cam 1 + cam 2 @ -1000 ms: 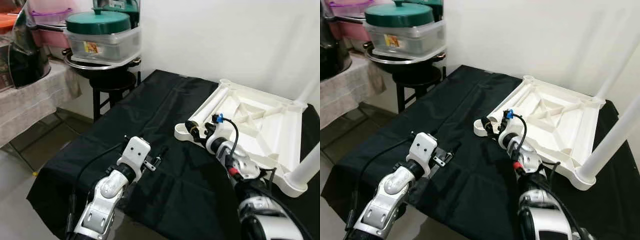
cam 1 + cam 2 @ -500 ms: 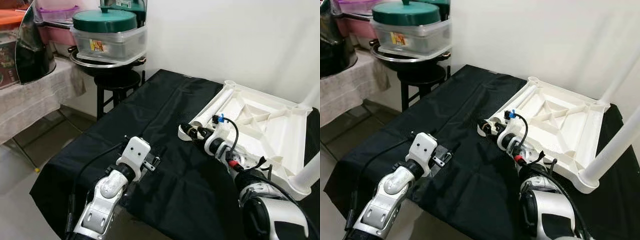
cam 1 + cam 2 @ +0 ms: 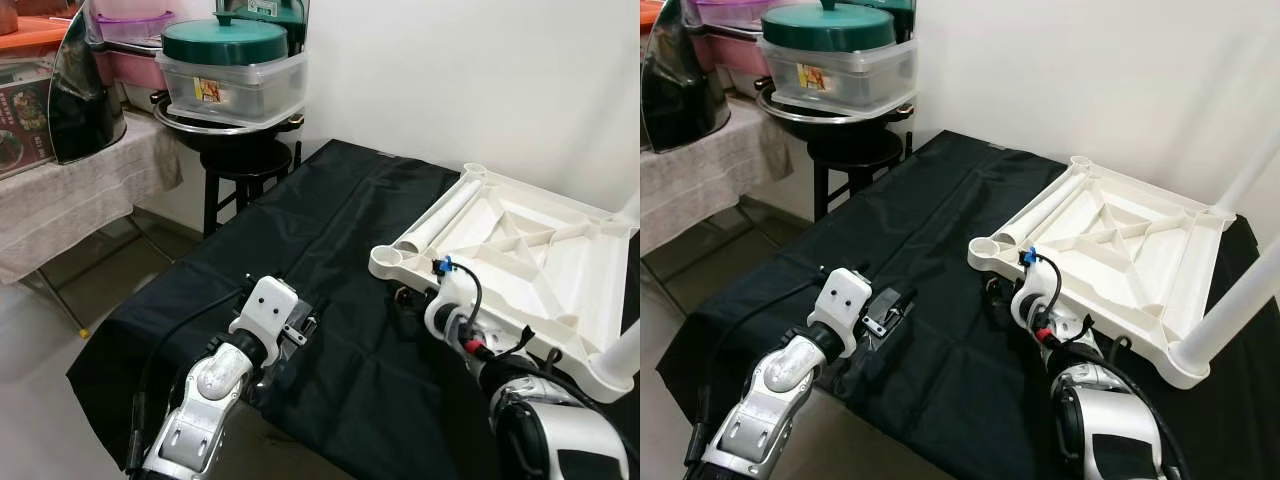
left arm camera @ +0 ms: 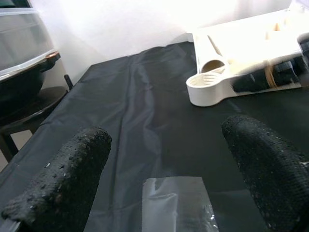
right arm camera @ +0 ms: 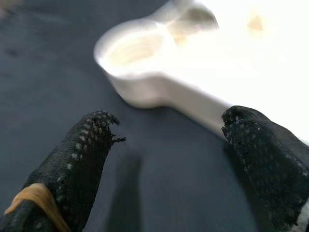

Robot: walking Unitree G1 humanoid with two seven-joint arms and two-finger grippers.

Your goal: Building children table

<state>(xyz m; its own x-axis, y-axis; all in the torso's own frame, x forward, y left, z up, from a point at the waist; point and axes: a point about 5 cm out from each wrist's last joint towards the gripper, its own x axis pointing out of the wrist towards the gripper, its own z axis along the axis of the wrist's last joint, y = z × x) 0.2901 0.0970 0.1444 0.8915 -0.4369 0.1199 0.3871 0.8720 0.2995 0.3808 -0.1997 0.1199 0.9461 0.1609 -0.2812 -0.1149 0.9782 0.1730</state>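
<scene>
1. since a second ago the right gripper has drawn back from the corner socket of the white table top; it was up against the socket then, and now hangs just short of it, over the black cloth. the head camera has shifted too, so the whole scene sits differently in the frame.
2. the right gripper's fingers are spread wide and hold nothing; the socket lies just beyond their tips, slightly toward one finger, with bare cloth between.
3. the table top lies upside down on the cloth, ribs facing up, on the robot's right. a loose white leg lies along its left edge, and another leg stands upright in the near right corner.
4. the left gripper hovers low over the cloth, well apart from the table top, fingers wide open and empty. a small clear plastic bag lies on the cloth between them.
5. on a stool to the left sits a clear tub with a green lid; its label is too small to read.
</scene>
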